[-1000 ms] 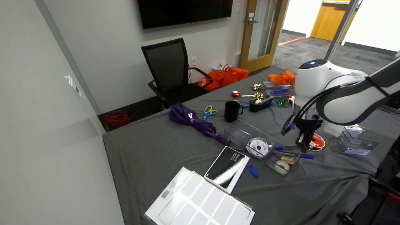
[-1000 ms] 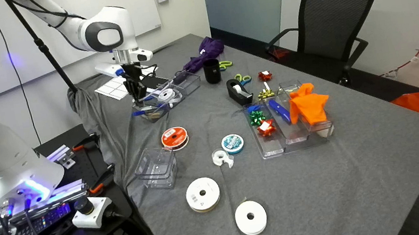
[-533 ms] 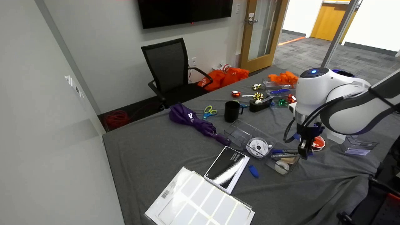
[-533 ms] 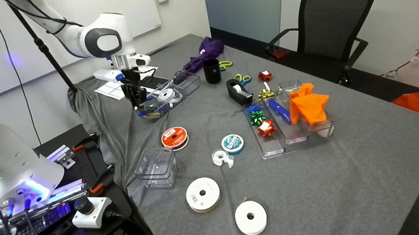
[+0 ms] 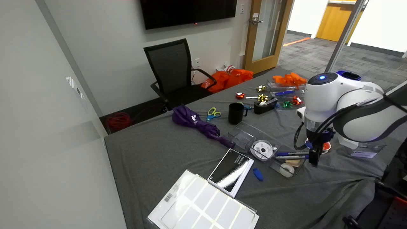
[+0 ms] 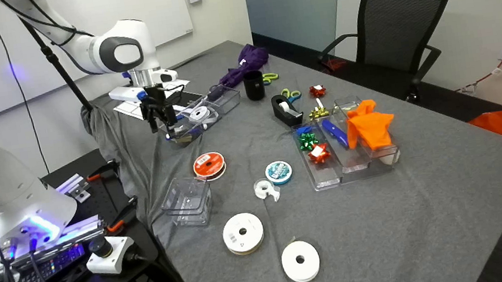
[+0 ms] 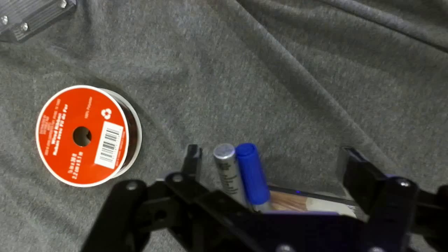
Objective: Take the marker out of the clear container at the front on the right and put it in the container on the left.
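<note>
Two silver-bodied markers with blue caps (image 5: 292, 157) lie side by side in the end compartment of the long clear container (image 5: 244, 140), the one on the left. Their near ends, one plain silver (image 7: 227, 168) and one blue cap (image 7: 252, 175), show between my fingers in the wrist view, apart from both. My gripper (image 7: 271, 155) is wide open, holding nothing. In both exterior views it hangs just over that container's robot-side end (image 6: 162, 129). The front-right clear container (image 6: 187, 200), small and stacked-looking, has no marker visible inside.
An orange-red ribbon spool (image 7: 80, 136) lies beside the gripper on the grey cloth. The long container also holds a white spool (image 5: 263, 150) and a tape roll (image 5: 286, 170). A black notebook (image 5: 230, 170) and a black mug (image 5: 236, 113) stand close by.
My jaws have opened and let go of a marker; both markers now lie lower and more side by side in the container. The gripper has moved down and slightly toward the robot's base.
</note>
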